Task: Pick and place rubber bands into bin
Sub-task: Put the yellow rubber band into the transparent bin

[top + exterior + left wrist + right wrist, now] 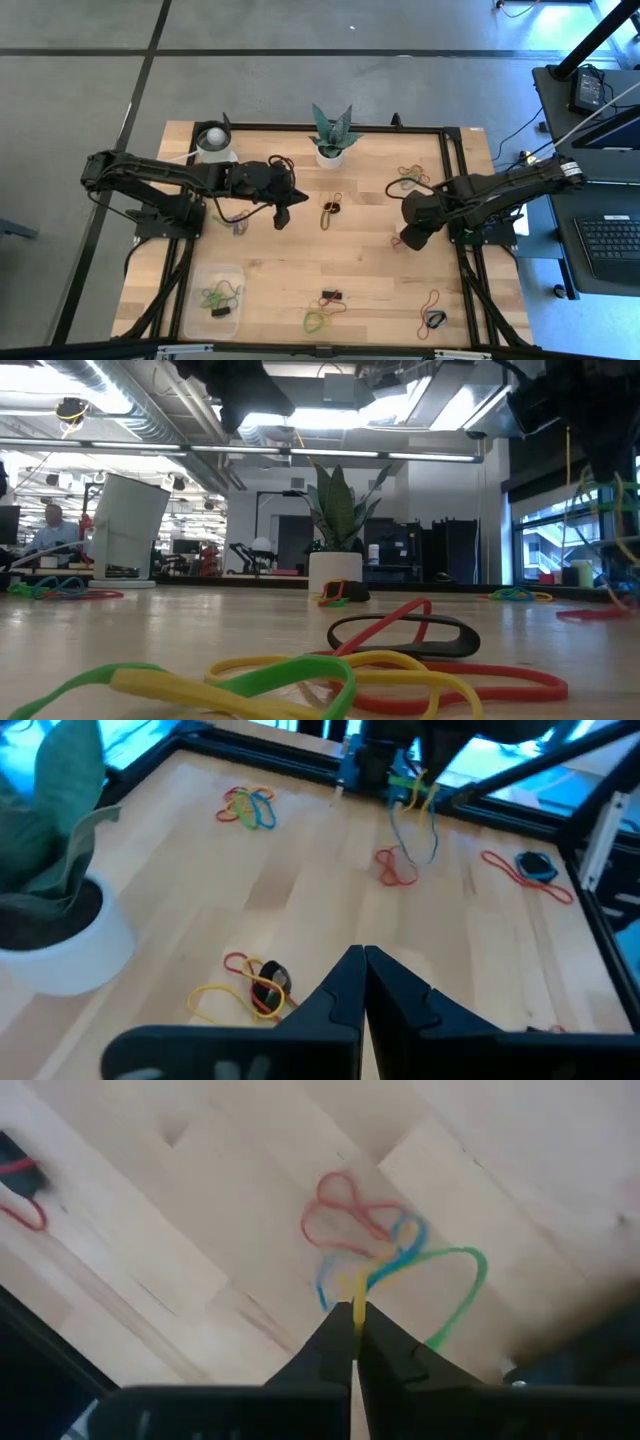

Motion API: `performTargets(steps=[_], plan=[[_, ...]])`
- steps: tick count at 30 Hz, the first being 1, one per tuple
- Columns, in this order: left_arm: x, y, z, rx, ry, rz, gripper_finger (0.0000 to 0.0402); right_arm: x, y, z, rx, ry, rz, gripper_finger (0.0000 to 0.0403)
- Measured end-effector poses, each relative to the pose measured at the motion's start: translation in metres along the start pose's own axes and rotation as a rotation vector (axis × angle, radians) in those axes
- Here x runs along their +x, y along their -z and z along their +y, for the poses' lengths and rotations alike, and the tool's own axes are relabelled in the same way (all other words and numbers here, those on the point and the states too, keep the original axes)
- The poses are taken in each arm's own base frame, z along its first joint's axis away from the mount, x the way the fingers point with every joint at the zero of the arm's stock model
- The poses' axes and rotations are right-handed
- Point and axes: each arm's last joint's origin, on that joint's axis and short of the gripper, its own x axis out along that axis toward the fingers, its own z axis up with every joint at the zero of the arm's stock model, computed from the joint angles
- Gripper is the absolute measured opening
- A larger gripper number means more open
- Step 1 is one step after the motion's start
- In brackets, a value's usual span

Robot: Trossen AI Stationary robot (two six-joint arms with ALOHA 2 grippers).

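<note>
The right gripper (353, 1315) had pinched a yellow band from the rubber bands (385, 1255) near the table's right edge — blue and green loops trailed. A slow, straight lift seemed wise before crossing to the bin (214, 300), front-left; the left gripper (362, 960) hovered closed, empty.

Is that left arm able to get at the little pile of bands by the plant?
Probably yes: the left gripper, shut and empty, hangs beside the rubber bands near the plant pot, with bare table between.

The plant pot (331, 152) stands at the counter's (370, 270) back edge, a white lamp to its left. The bin (213, 298), holding bands, sits front-left of the pot. Loose bands (322, 320) lie front and right of it, perhaps some by a clip.
</note>
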Motion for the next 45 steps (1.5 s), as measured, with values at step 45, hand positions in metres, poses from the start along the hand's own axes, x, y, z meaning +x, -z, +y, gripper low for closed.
performTargets(steps=[45], plan=[[-0.013, -0.009, 0.037, 0.050, -0.124, -0.014, 0.0003, 0.005, -0.007, 0.004, 0.051, 0.040, -0.127, 0.0054]])
